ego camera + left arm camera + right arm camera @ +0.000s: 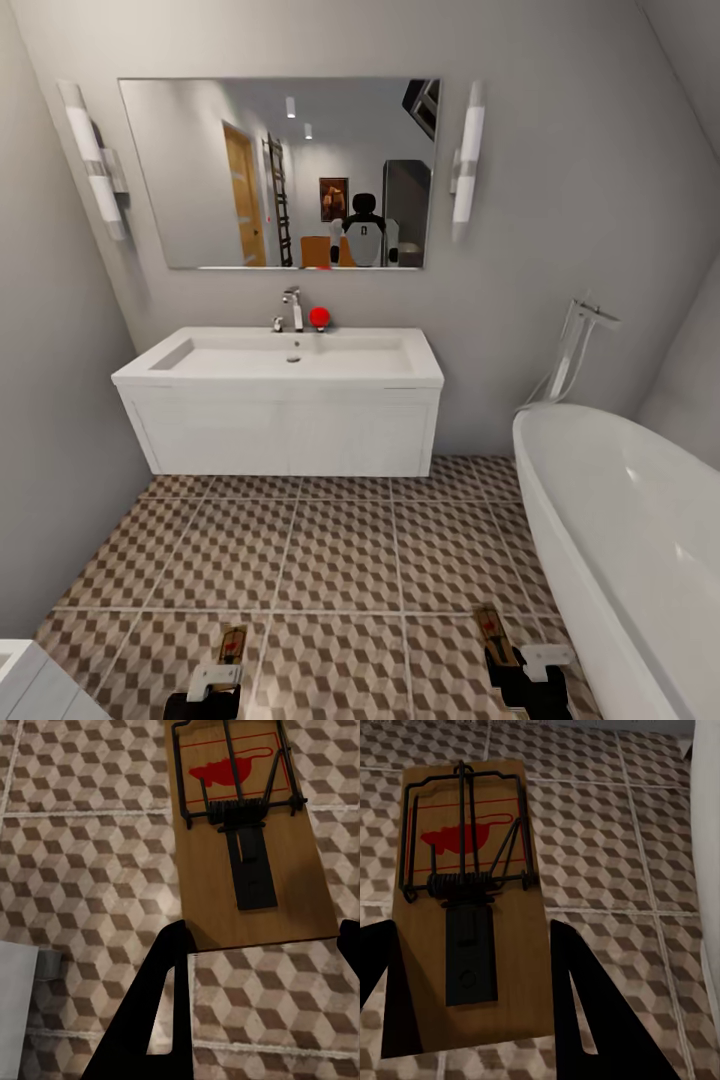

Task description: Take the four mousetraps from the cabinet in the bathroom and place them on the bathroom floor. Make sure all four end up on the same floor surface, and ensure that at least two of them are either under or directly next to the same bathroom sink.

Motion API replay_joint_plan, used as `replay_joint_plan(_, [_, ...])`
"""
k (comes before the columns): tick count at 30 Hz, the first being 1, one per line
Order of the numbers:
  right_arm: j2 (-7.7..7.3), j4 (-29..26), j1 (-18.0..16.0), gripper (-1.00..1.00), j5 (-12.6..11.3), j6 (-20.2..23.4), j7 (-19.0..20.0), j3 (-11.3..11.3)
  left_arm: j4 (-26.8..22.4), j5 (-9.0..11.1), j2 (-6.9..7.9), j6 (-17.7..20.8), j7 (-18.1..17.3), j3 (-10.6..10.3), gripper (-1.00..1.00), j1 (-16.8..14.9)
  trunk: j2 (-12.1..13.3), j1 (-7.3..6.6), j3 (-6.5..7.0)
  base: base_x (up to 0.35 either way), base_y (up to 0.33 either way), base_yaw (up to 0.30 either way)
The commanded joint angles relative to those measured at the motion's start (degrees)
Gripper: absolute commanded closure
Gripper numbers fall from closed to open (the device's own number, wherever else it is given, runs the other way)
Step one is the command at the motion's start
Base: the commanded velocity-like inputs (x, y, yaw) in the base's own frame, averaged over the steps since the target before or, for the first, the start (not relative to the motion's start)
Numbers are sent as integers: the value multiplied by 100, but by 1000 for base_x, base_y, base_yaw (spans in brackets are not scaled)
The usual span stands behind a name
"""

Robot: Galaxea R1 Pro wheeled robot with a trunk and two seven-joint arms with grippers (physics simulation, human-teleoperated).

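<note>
Both jaws closed on cargo: our left gripper (259, 945) pinches the near end of one mousetrap (244, 832), our right gripper (472, 982) clamps a second mousetrap (469, 922) between its dark fingers. In the head view each board juts forward, held low over the bathroom floor (340, 560), left trap (231, 645) and right trap (489, 628) well apart. The sink (290, 355) stands ahead on its white wall-hung unit, red ball by the tap; bathtub (620, 540) close on our right.

Judgement: we are carrying, not yet placing. Neither trap is beside the sink yet.

Risks from here:
- Left grip looks shallow, at the board's very edge; a jolt could tip it out short of the sink.
- Right arm runs near the tub wall; a brush could knock the board askew.
- Releasing from height may bounce a trap away from the unit.
</note>
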Motion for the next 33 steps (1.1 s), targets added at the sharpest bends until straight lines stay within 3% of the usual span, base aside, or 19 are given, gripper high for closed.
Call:
replay_joint_plan(1, [5, 4, -4, 100, 44, -20, 17, -45, 23, 50, -3, -38, 9, -49, 100, -9, -3, 2, -5, 206, 0, 0])
replay_joint_plan(25, [6, 4, -4, 100, 44, -17, 17, -45, 23, 50, -3, -38, 9, -49, 100, -9, -3, 2, -5, 203, 0, 0])
replay_joint_plan(33, [3, 4, -4, 100, 52, -24, 17, -33, 25, 50, -3, -38, 9, -49, 100, -9, -3, 2, -5, 39, 0, 0])
